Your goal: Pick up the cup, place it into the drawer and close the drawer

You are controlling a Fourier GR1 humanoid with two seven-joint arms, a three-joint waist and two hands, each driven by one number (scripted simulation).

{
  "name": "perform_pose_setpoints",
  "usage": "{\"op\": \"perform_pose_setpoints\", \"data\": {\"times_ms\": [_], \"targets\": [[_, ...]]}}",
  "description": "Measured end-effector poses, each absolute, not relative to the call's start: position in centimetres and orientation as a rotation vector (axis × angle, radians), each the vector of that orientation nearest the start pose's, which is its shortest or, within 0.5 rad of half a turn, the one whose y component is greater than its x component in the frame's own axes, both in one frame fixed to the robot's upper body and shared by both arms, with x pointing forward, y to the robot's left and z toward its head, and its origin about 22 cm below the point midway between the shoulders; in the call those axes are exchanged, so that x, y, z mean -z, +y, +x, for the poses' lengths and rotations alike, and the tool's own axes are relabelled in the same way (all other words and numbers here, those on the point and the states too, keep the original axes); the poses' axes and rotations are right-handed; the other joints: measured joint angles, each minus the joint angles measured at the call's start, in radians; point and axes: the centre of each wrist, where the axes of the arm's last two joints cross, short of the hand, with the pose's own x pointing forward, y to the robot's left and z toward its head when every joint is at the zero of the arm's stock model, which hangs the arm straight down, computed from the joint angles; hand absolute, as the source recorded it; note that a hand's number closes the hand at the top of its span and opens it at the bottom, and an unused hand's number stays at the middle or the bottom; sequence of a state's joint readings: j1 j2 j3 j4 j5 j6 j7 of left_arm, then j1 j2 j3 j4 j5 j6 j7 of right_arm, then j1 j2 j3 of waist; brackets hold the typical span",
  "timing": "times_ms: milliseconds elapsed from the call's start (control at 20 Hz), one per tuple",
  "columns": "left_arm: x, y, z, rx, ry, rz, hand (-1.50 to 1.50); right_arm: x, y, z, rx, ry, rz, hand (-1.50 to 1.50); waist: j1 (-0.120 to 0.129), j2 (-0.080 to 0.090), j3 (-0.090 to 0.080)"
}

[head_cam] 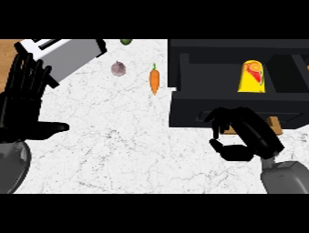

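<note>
Lying already inside the open drawer [298,73] at the far right, the yellow cup [253,76] left only the closing step. The right hand [241,134] hung at the drawer's near front, fingers curled on nothing — the next move, I judged, called for pushing that front panel inward. The left hand [18,107] rested open at the left of the bench [116,136].
</note>
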State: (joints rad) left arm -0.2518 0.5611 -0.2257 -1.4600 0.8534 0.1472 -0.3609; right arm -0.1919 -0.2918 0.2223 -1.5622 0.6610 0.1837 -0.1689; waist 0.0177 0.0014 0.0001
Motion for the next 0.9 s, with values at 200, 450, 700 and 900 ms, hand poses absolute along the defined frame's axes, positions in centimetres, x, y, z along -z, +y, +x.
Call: {"op": "perform_pose_setpoints", "data": {"times_ms": [200,450,700,900], "targets": [[-6.1,30.5,28.2,-0.19,-1.877,-0.251,-1.5,-2.8,-21.8,29.6,-1.212,-1.626,-0.428,-1.5,-0.001,0.0,0.0],[-5.5,31.7,27.2,-0.194,-1.881,-0.252,-1.5,-0.1,-21.0,32.3,-1.258,-1.564,-0.449,-1.5,-0.002,0.001,0.0],[-5.2,33.5,26.3,-0.2,-1.88,-0.251,-1.5,0.7,-21.3,34.9,-1.267,-1.555,-0.429,-1.5,-0.001,-0.001,0.0],[-4.6,33.7,26.2,-0.194,-1.882,-0.264,-1.5,0.7,-21.7,37.6,-1.241,-1.551,-0.401,-1.5,0.006,0.001,0.0]]}}
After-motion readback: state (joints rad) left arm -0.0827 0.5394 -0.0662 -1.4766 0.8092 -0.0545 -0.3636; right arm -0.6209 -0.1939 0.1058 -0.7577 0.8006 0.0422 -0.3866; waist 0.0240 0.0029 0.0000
